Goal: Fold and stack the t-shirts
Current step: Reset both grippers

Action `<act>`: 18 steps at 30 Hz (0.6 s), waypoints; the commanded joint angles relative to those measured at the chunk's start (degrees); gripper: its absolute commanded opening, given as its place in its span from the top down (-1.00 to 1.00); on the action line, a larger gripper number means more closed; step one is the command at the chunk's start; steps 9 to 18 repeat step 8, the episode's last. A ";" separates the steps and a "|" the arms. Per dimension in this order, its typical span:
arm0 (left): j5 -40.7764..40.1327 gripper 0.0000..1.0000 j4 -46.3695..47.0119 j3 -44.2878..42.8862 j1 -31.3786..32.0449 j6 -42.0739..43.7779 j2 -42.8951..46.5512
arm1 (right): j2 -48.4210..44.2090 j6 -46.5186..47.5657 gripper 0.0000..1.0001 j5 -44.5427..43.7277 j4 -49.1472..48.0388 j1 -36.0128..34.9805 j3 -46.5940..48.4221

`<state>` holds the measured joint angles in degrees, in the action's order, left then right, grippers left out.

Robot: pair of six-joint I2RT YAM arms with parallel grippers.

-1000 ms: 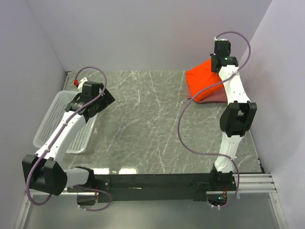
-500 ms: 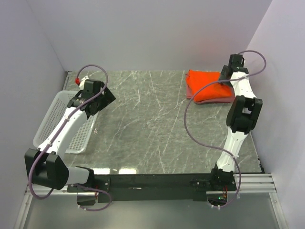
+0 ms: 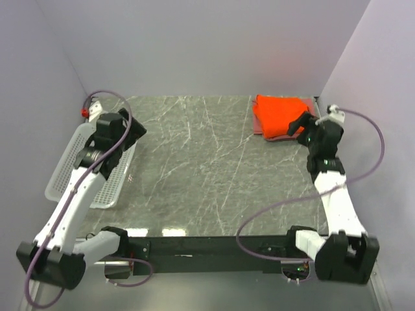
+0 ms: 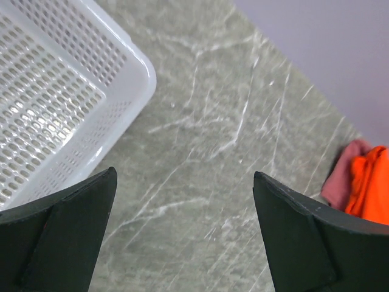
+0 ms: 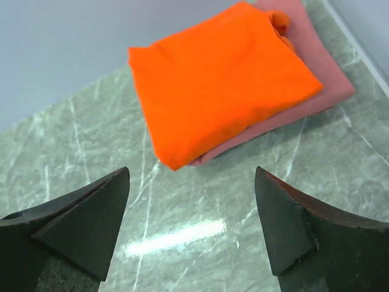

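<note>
Right jaws, spread wide, have withdrawn from the stacked t-shirts [image 5: 225, 79].

right pincer [image 5: 191, 176] drawn back off orange t-shirt [image 3: 280, 114], left pincer [image 4: 182, 182] shifted toward white basket [image 3: 61, 176]

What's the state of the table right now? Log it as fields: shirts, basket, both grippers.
orange t-shirt: folded, lying on top of the pink one
pink t-shirt: folded, bottom of the stack, far right corner of the table
basket: white mesh, at the table's left edge
left gripper: open, holding nothing, over bare table beside the basket
right gripper: open, holding nothing, just short of the stack
</note>
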<state>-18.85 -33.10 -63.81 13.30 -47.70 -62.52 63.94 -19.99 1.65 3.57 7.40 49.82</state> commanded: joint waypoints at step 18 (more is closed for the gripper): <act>-7.77 -0.99 7.53 9.93 -0.20 -1.25 13.65 | -17.97 -5.06 -0.83 -3.40 -11.48 0.33 -15.28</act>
